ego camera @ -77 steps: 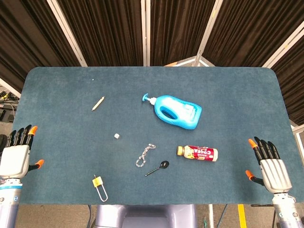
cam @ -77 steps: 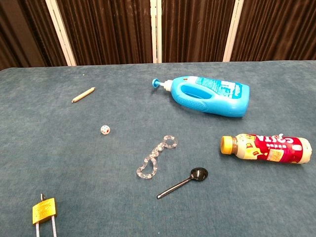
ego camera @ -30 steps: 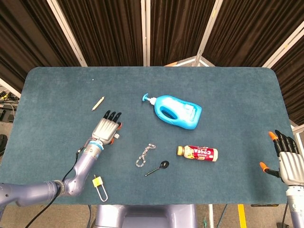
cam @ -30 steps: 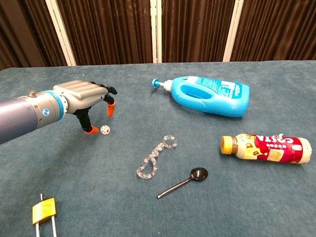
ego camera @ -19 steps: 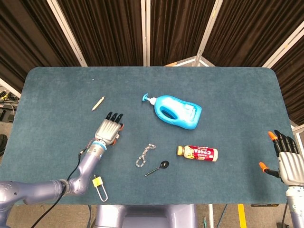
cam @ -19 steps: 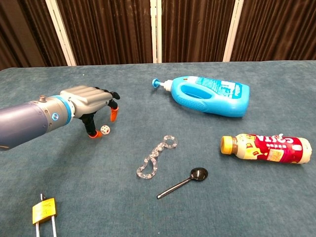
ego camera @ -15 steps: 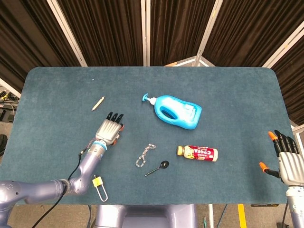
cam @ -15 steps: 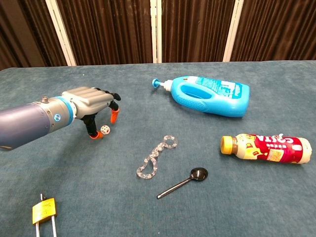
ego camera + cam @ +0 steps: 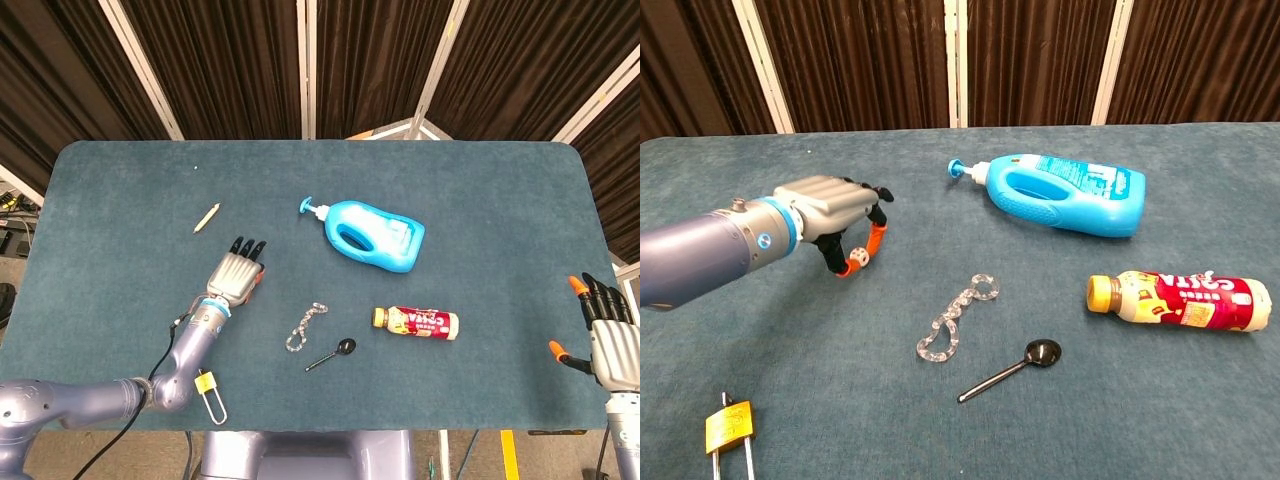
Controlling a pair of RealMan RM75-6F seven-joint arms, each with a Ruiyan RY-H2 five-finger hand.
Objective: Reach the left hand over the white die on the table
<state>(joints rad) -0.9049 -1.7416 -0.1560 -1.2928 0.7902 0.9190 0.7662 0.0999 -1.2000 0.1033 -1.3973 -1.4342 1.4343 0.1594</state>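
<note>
While the orange fingertips [image 9: 876,237] of the left hand [image 9: 835,215] hang down toward the cloth, the white die [image 9: 863,258] sits between them, framed by the thumb tip on one side and a finger on the other. Both tips appear to touch the die in the chest view; the thumb and index finger are curled together, and I judge they hold it. From the head view the die is hidden under the left hand [image 9: 237,275], which speaks for the palm being directly above it.

Compared with half a second ago, the hand has slid a little farther forward and to the right, so the die, which then showed just clear of the fingertips, is now enclosed by them. A second ago the hand sat beside the die, not over it. That shift means the reach is essentially done; what remains, at most, is a small settling of the palm.

Farther out, the left forearm crosses the blue table [image 9: 120,200] from the near left corner. Near it lie a padlock [image 9: 728,428], a clear plastic chain [image 9: 954,320], a black spoon [image 9: 1012,368], a pencil stub [image 9: 207,217], a blue detergent bottle [image 9: 1065,193] and a drink bottle [image 9: 1180,300], all on their sides and well apart from the die. The right hand [image 9: 608,340] waits at the table's right edge, fingers extended and empty.
</note>
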